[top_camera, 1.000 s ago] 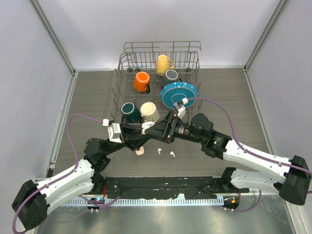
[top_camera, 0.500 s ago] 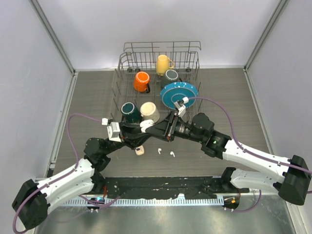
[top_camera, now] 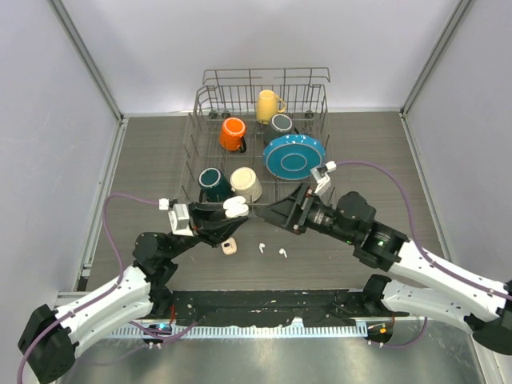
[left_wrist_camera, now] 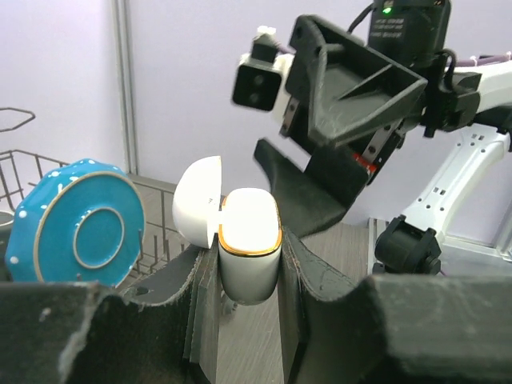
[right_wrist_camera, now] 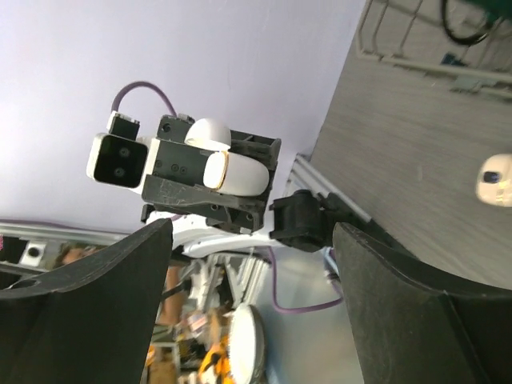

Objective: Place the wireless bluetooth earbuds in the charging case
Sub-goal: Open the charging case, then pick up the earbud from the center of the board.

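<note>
Grey wood-grain tabletop carried a wire dish rack at its far side. Nearer the front, the left gripper was clamped on a small white rounded-square charging case, lid hinged open. The right gripper faced it, fingers spread and empty. Two tiny white glossy plastic earbuds lay on the tabletop near a second, pale pink case.

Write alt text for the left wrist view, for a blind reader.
The left gripper holds a white charging case upright, its lid open. The right gripper hangs beyond it, and a teal plate stands in a rack at left.
</note>
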Tool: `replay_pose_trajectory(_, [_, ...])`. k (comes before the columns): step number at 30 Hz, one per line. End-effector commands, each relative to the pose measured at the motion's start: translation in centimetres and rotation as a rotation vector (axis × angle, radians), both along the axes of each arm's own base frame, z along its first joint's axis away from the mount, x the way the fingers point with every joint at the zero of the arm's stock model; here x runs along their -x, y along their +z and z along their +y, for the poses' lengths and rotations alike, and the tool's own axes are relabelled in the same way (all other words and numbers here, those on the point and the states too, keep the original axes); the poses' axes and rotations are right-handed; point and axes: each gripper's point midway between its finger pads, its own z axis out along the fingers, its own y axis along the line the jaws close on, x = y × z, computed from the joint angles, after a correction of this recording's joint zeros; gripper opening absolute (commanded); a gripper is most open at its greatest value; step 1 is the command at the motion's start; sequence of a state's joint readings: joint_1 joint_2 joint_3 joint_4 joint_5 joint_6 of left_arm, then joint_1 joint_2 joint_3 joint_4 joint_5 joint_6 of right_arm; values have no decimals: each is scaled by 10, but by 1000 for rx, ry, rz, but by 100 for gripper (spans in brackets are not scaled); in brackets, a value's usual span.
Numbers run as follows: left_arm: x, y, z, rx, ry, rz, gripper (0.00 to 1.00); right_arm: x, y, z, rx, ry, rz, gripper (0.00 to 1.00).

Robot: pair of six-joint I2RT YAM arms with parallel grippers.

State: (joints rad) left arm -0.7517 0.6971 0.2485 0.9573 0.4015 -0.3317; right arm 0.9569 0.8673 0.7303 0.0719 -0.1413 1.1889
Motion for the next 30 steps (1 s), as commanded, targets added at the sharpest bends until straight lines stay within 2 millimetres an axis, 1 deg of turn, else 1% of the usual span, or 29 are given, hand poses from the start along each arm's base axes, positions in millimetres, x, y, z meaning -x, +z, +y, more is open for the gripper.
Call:
replay_pose_trajectory(1, [-6,0,14,26,86,-1,0,-6,6,-31,126,-106,-115,87])
replay_pose_trajectory(2, [-6,0,19,33,106,8,0,-6,6,-36,156,-113,-121,86])
replay_pose_trajectory(3, [-6,-3,21,29,115,12,0,-2,-14,-43,253,-99,-107,84])
replay_pose_trajectory(4, [-7,-6,23,25,125,18,0,-10,-23,-52,314,-151,-103,75])
replay_pose_trajectory(5, [-7,-13,23,1,131,35,0,-9,-28,-57,356,-159,-98,71])
replay_pose_trajectory(6, [-4,-10,27,5,138,21,0,-7,-48,-67,451,-157,-70,69])
replay_pose_trajectory(7, [-2,-11,29,1,140,21,0,-9,-58,-73,502,-174,-64,63])
replay_pose_trajectory(8, [-3,-18,29,-24,145,41,0,-7,-66,-78,540,-171,-57,60])
replay_pose_trajectory(9, [1,-14,34,-10,147,30,0,-4,-82,-85,606,-163,-34,57])
replay_pose_trajectory(10, [1,-15,35,-12,152,29,0,-3,-91,-88,647,-149,-38,54])
replay_pose_trajectory(11, [2,-20,36,-26,152,43,0,0,-105,-91,686,-129,-23,54])
replay_pose_trajectory(13, [5,-15,42,-9,165,33,0,6,-121,-93,739,-85,-22,53])
replay_pose_trajectory(14, [5,-19,42,-20,165,43,0,9,-134,-92,766,-55,-9,53])
replay_pose_trajectory(16, [7,-16,46,-12,175,34,0,12,-142,-90,783,-22,-33,53])
replay_pose_trajectory(17, [6,-20,46,-22,177,43,0,10,-148,-93,819,-17,-56,53])
replay_pose_trajectory(22, [9,-19,46,-26,170,44,0,3,-161,-94,911,4,-135,54])
replay_pose_trajectory(25, [8,-19,46,-26,167,48,0,-7,-170,-97,979,-37,-178,55])
replay_pose_trajectory(27, [8,-18,46,-24,169,49,0,-8,-171,-90,987,-38,-222,57])
replay_pose_trajectory(28, [8,-18,46,-24,167,49,0,-10,-173,-90,1003,-51,-241,57])
replay_pose_trajectory(29, [8,-17,47,-19,172,47,0,-8,-178,-89,1008,-39,-253,57])
replay_pose_trajectory(30, [8,-17,46,-21,172,49,0,-10,-177,-84,993,-37,-273,57])
